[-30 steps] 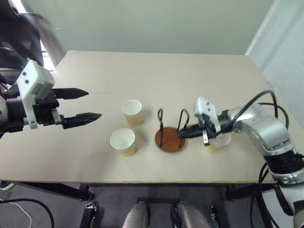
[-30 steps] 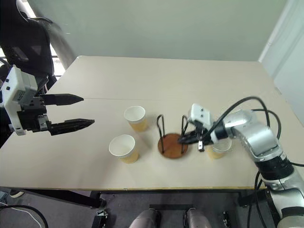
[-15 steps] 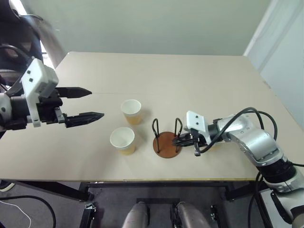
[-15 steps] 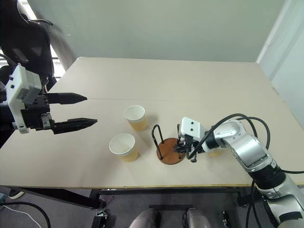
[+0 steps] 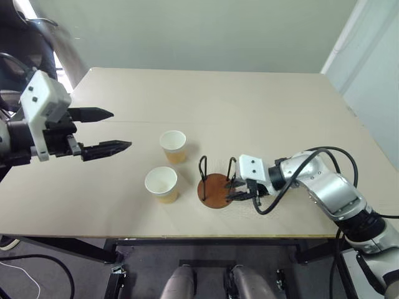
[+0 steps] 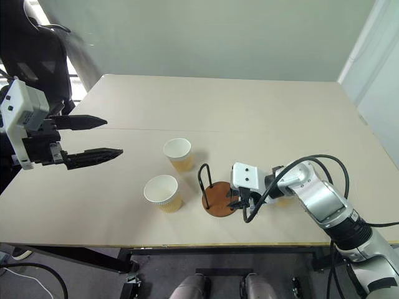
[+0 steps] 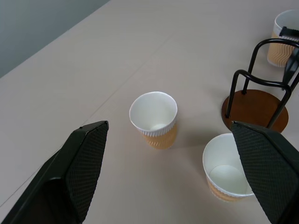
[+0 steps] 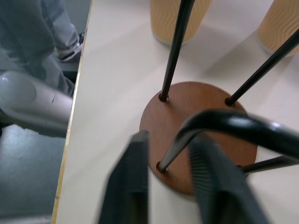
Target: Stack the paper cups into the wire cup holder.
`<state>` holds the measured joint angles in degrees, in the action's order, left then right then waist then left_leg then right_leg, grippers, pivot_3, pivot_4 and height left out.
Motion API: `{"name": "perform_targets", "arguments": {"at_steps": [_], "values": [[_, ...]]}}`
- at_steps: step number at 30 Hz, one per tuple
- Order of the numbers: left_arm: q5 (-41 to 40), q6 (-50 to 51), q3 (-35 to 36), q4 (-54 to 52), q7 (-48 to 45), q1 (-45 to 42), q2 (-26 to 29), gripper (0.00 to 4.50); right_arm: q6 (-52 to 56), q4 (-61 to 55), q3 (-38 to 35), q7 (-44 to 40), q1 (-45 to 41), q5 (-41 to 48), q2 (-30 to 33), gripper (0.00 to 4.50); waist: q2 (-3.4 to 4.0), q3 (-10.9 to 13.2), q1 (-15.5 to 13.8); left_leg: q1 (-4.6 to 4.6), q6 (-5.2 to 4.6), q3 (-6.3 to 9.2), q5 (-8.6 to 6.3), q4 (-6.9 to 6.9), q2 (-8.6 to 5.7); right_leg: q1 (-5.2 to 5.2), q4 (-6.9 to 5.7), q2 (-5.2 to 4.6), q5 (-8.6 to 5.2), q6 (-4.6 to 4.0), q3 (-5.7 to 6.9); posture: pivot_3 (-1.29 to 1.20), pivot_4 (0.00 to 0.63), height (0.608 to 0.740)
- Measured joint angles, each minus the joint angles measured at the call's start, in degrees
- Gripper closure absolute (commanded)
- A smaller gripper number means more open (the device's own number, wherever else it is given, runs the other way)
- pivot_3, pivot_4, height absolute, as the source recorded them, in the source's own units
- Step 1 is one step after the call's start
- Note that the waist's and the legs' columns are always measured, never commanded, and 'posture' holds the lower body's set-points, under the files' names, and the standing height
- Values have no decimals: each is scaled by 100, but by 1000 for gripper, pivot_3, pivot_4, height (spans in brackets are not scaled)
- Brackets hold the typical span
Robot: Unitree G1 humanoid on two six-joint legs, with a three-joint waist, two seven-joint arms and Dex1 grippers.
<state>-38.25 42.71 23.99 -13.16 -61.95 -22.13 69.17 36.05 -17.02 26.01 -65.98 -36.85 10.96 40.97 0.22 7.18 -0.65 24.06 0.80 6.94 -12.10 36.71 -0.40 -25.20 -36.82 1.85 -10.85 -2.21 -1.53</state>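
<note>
Right gripper (image 8: 170,186): low at the right side of the wire cup holder, its fingers parted around one wire leg where it meets the disc; whether they press the wire or only straddle it cannot be told.
Wire cup holder (image 5: 214,190): right at the right gripper's tips, upright on the table (image 5: 249,106), reddish-brown disc with two black loops; nothing sits inside it.
Cup behind the right gripper (image 7: 286,32): just past the holder on the side of the right arm, partly hidden by the wrist in the head views; it stands on the table, apart from the fingers.
Near cup (image 5: 161,184): on the far side of the holder from the right gripper, upright, mouth up, close to the table's front edge.
Far cup (image 5: 173,146): just beyond the near cup, upright, also across the holder from the right gripper.
Left gripper (image 5: 105,131): raised well clear of the table, fingers spread wide and holding nothing; both left-hand cups lie ahead of it and below.
Progress: judged barely begun, with no cup in the holder and none stacked.
Left to do: all three cups must go between the loops, nested one in another.
</note>
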Motion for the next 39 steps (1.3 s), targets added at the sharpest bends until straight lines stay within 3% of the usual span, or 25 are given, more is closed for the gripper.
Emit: {"name": "perform_targets", "arguments": {"at_steps": [6, 7, 14, 22, 26, 28, 33, 39], "values": [[13, -26, -83, 93, -2, -131, -2, 0, -219, 254, -1, -160, -5, -97, 53, 176, 0, 0, -3, 0, 0, 0, 0, -1, 1, 0, 1, 0, 0, 0, 0, 0, 150, 740], [13, -35, -118, 105, -6, -149, -2, 0, -253, 258, -1, -330, -9, -70, 192, 45, 0, 0, -10, 4, 0, 0, 0, -1, 0, 0, 3, 0, 0, 0, 0, 0, 150, 740], [61, -128, -259, 219, -19, -246, -12, 0, -478, -152, -505, -1481, -341, 329, 1396, 45, -7, 0, -18, 10, 5, -1, -5, -4, 0, -1, 16, 1, -5, 2, 0, 0, 150, 740], [129, -288, -597, 419, -64, -497, -179, 0, -726, -50, -1342, -1986, -1212, 610, 2032, 45, -11, 0, -19, 8, 1, 1, -4, -10, 0, 0, 12, 3, -18, 8, -1, 0, 150, 740], [-78, -184, -717, 342, -177, -774, -293, 0, -1162, 271, -1539, -2085, -648, 295, 2747, 45, -32, -8, -111, 13, -4, 4, -17, 0, -2, 5, 15, 2, -17, 25, -3, 0, 150, 740], [-429, 54, -769, 34, -322, -884, -292, 0, -1373, 487, -1561, -2063, -67, 55, 3015, 45, -32, -6, -127, 19, -5, 0, -30, 13, -2, 6, 18, 1, 16, 79, -5, 0, 150, 740], [-1499, 737, -795, -810, -818, -1001, -62, 0, -1444, 441, -1573, -1958, 430, -68, 3031, 45, -22, 0, -27, 8, 1, -26, -48, 21, 3, 13, 18, 3, 15, 97, -10, 0, 150, 740], [-1225, 665, -894, -862, -890, -633, 94, 0, -1477, 419, -1559, -1845, 346, -273, 2857, 45, -20, 6, 24, -13, -17, -19, -29, 29, 9, 35, 14, 9, -19, 141, -17, 0, 150, 740]]}}
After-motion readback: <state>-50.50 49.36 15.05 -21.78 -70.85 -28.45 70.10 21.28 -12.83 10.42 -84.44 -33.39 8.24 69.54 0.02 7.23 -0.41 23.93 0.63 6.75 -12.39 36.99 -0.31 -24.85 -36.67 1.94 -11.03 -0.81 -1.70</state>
